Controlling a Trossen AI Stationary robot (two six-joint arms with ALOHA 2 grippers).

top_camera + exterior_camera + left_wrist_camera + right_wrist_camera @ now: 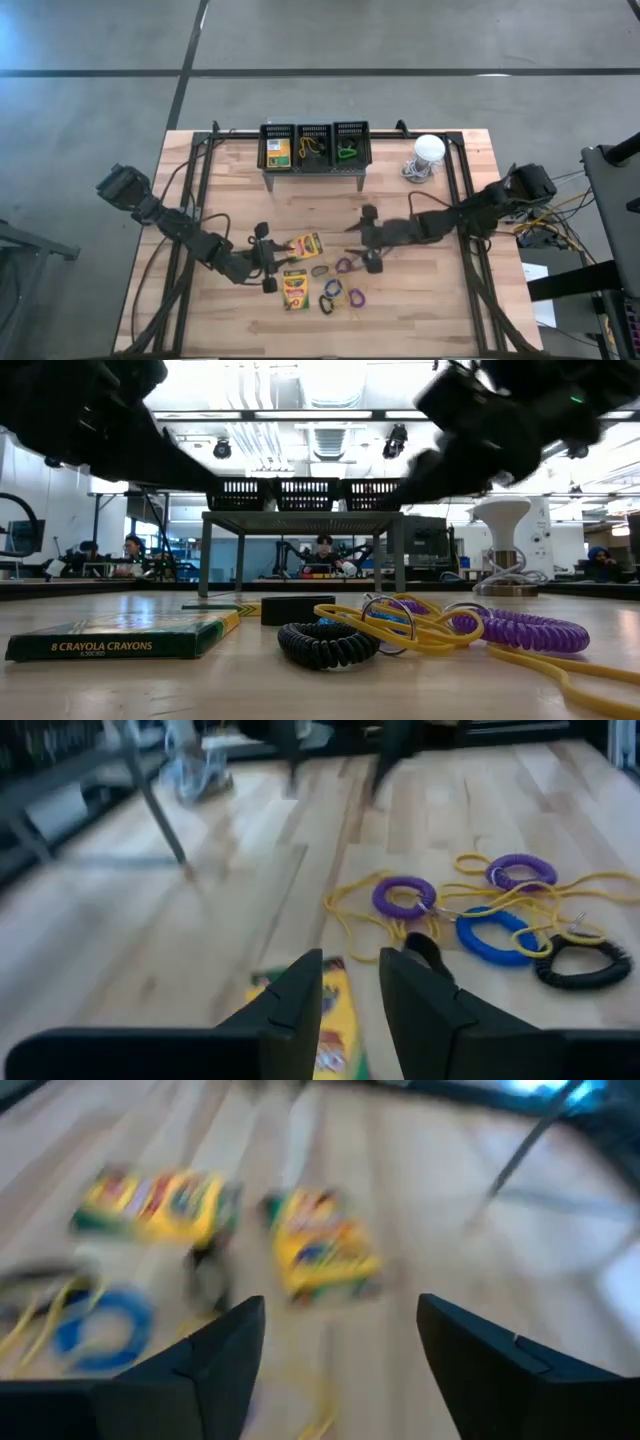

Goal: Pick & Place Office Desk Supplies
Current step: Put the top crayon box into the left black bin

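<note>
Two yellow-and-green crayon boxes lie flat on the wooden table, one just ahead of my left gripper and one nearer the near edge. To their right lie purple, blue and black elastic loops, tangled with thin yellow rubber bands. My left gripper is well above the first box's end, with a narrow gap between its fingers. My right gripper hovers wide open to the right of the loops. My left gripper comes nearly level from the table's left, and the crayon box's end shows in the gap between its fingertips and beside one finger. The fingers do not touch the box, which lies flat on the table.
A grey metal stand at the table's far side carries three black bins holding a crayon box, bands and a green loop. A white dome-shaped object stands at far right. Bare wood lies left and right of the pile.
</note>
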